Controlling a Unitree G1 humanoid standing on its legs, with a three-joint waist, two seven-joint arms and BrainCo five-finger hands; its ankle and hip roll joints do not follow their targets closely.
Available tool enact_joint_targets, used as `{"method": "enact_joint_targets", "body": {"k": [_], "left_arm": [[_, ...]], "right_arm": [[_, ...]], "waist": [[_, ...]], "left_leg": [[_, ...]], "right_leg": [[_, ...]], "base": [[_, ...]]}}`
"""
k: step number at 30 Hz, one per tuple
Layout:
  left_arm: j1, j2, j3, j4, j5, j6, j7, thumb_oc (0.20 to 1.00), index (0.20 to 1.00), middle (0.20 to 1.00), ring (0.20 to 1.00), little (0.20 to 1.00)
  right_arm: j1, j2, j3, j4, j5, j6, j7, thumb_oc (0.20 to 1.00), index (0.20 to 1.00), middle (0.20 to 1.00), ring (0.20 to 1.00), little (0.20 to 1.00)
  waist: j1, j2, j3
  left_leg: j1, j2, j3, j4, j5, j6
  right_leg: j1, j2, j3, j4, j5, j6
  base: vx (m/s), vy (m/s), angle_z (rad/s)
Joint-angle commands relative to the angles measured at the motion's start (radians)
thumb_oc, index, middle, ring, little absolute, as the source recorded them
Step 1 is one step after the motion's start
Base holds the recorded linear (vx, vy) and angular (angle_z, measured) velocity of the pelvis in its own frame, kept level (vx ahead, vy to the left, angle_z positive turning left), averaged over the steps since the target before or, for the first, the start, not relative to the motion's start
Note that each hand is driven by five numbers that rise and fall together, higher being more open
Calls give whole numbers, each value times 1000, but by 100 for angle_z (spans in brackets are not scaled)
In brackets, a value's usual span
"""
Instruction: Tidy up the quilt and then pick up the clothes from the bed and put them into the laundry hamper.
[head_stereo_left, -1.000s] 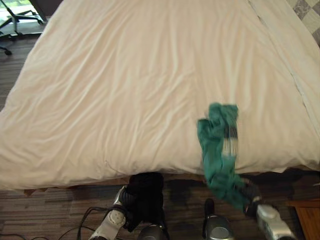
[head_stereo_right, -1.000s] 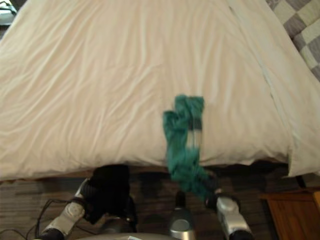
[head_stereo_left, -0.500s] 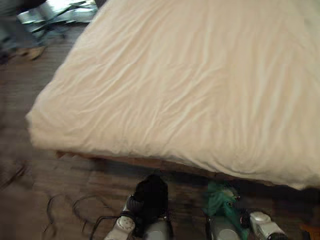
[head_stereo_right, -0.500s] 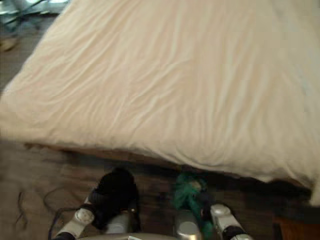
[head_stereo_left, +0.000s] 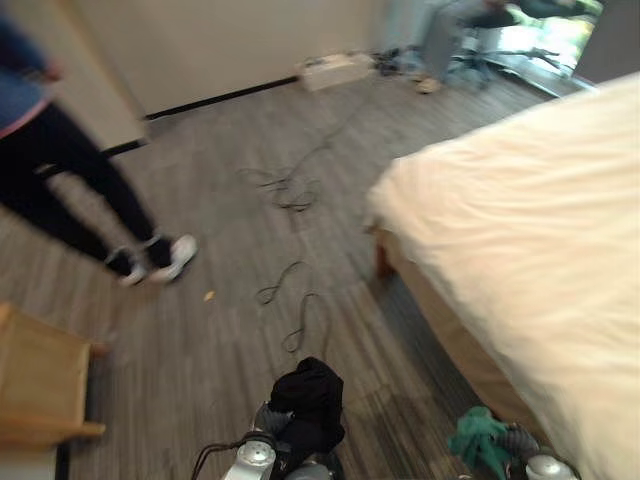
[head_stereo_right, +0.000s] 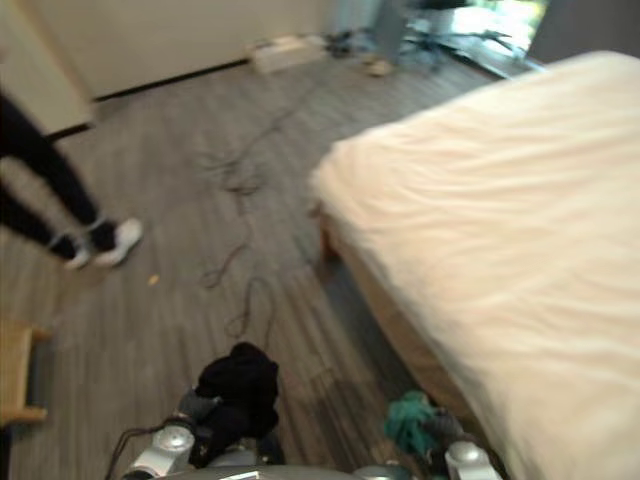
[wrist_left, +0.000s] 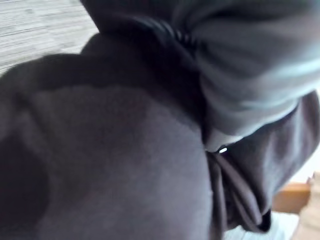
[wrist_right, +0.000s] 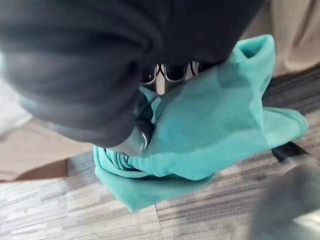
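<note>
Grey wood-plank floor (head_stereo_left: 230, 250) fills most of the head views, with loose dark cables (head_stereo_left: 285, 185) lying across it. Right of it stands the bed (head_stereo_right: 350, 270); its cream quilt (head_stereo_right: 500, 230) lies spread flat over the top and hangs down the near side. A pale wall (head_stereo_left: 210, 45) closes the far end of the room, with a white box (head_stereo_left: 335, 68) on the floor at its base. A person's dark-trousered legs (head_stereo_left: 60, 185) and white shoes (head_stereo_left: 170, 255) stand at the far left. A light wooden piece of furniture (head_stereo_left: 40, 385) sits at the lower left edge.

Both garments are off the bed and held low over the floor. The black garment (head_stereo_left: 308, 400) is bunched on the left hand (head_stereo_left: 268, 418); in the left wrist view the cloth covers the fingers, so how that hand stands cannot be told. The teal garment (wrist_right: 210, 135) hangs from the right hand (wrist_right: 145, 137), whose dark-tipped fingers are clenched into its folds, just beside the near edge of the bed
</note>
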Motion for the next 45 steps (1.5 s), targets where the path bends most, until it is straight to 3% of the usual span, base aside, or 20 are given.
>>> {"method": "enact_joint_targets", "body": {"k": [1,3,6,9,10,11,15,17,18,21,25,28,31,36,37,40,41,42,44,45], "left_arm": [[-72,62,19,-54,-56,-24,38,200,200,200,200,200],[-96,58,15,-46,-54,-31,43,200,200,200,200,200],[-122,72,-17,-4,-12,-19,53,200,200,200,200,200],[-123,55,-16,10,-12,-26,50,200,200,200,200,200],[-106,46,-9,19,-10,-33,46,200,200,200,200,200],[-121,22,-30,189,12,8,45,200,200,200,200,200],[-130,34,-35,179,6,4,42,200,200,200,200,200],[-133,34,-28,174,-11,-2,39,200,200,200,200,200],[-149,33,-36,139,-30,-6,48,200,200,200,200,200],[-149,28,-40,107,-41,0,52,200,200,200,200,200],[-114,20,-17,99,-52,-1,55,200,200,200,200,200],[-75,17,-2,104,-29,-1,37,200,200,200,200,200],[-70,13,7,117,-25,2,36,200,200,200,200,200],[-55,20,34,149,-6,17,27,200,200,200,200,200],[-64,26,27,160,1,16,27,200,200,200,200,200],[-73,29,10,180,23,28,22,200,200,200,200,200],[-76,36,7,176,23,30,30,200,200,200,200,200],[-92,39,1,172,15,32,39,200,200,200,200,200],[-104,40,-9,170,20,33,44,200,200,200,200,200],[-120,43,-25,155,21,28,53,200,200,200,200,200]], "right_arm": [[-134,10,-5,-61,3,-42,-75,200,200,200,200,200],[-115,4,-19,-69,9,-53,-110,200,200,200,200,200],[-87,3,-34,-61,17,-60,-139,200,200,200,200,200],[-93,7,-23,-43,17,-60,-141,200,200,200,200,200],[-95,3,-18,-34,11,-60,-133,200,200,200,200,200],[-158,14,100,155,-139,6,-120,200,200,200,200,200],[-150,15,107,129,-130,-2,-117,200,200,200,200,200],[-140,0,109,107,-139,-8,-113,200,200,200,200,200],[-133,-29,105,52,-145,-13,-125,200,200,200,200,200],[-125,-57,97,10,-155,-4,-132,200,200,200,200,200],[-118,-66,94,-31,-152,-1,-124,200,200,200,200,200],[-123,-73,97,-39,-170,-4,-119,200,200,200,200,200],[-132,-71,97,-39,-174,-6,-124,200,200,200,200,200],[-144,-37,113,-9,-203,-2,-115,200,200,200,200,200],[-150,-29,126,16,-215,-10,-118,200,200,200,200,200],[-159,-20,130,52,-227,-2,-111,200,200,200,200,200],[-161,-24,132,49,-232,0,-112,200,200,200,200,200],[-176,-27,140,46,-227,1,-114,200,200,200,200,200],[-178,-31,139,42,-220,-1,-115,200,200,200,200,200],[-172,-36,133,34,-199,-6,-119,200,200,200,200,200]], "waist": [[-39,-4,109],[-63,10,131],[-70,-2,121],[-57,-9,109],[-39,-5,83],[71,-19,33],[80,-31,30],[86,-43,43],[99,-50,85],[100,-57,109],[127,-54,90],[154,-24,58],[160,-23,58],[158,-80,26],[182,-117,15],[177,-131,40],[164,-110,53],[137,-51,84],[115,-35,98],[76,-28,118]], "left_leg": [[-25,91,-59,-22,-42,-101],[-15,68,-130,-55,-40,-103],[-9,26,-207,-54,-60,-97],[5,16,-205,-42,-73,-92],[14,16,-199,-22,-86,-94],[41,-6,-360,-61,-66,-95],[49,-4,-348,-61,-60,-104],[8,5,-332,91,-95,-116],[-114,33,-327,316,-11,-148],[-209,71,-298,469,45,-147],[-279,20,-227,343,-31,-118],[-268,5,-138,35,50,-129],[-284,9,-84,-37,60,-128],[-271,10,15,-13,71,-87],[-278,-18,0,11,52,-67],[-191,-77,-42,24,-21,-11],[-143,-80,-67,12,-36,2],[-58,-44,-122,-29,-33,10],[-9,-41,-161,-45,-42,4],[49,-44,-228,-51,-66,-16]], "right_leg": [[-180,226,243,-160,-5,40],[-212,348,376,-265,-60,53],[-163,362,448,-496,-23,42],[-136,353,450,-528,11,46],[-86,355,440,-588,24,38],[-72,438,387,-407,-55,21],[-42,434,375,-474,-61,-1],[-6,423,368,-520,-50,-13],[35,412,346,-554,-49,-39],[73,409,318,-580,-61,-61],[148,405,320,-638,-91,-42],[215,417,314,-662,-137,-17],[249,413,306,-657,-166,-11],[303,367,289,-547,-217,37],[282,345,298,-429,-134,76],[140,314,328,-51,117,147],[75,314,341,62,147,140],[-103,370,355,198,91,83],[-170,394,345,171,42,59],[-226,414,340,5,-23,37]], "base": [[-56,72,143],[92,28,167],[182,-74,190],[110,-55,118],[139,-55,90],[138,-55,36],[113,-142,2],[89,-201,2],[8,-151,-1],[157,-178,13],[310,-2,-13],[521,100,-5],[584,99,-35],[676,100,0],[467,124,8],[627,201,5],[825,211,58],[581,146,71],[621,-11,106],[654,-93,104]]}}
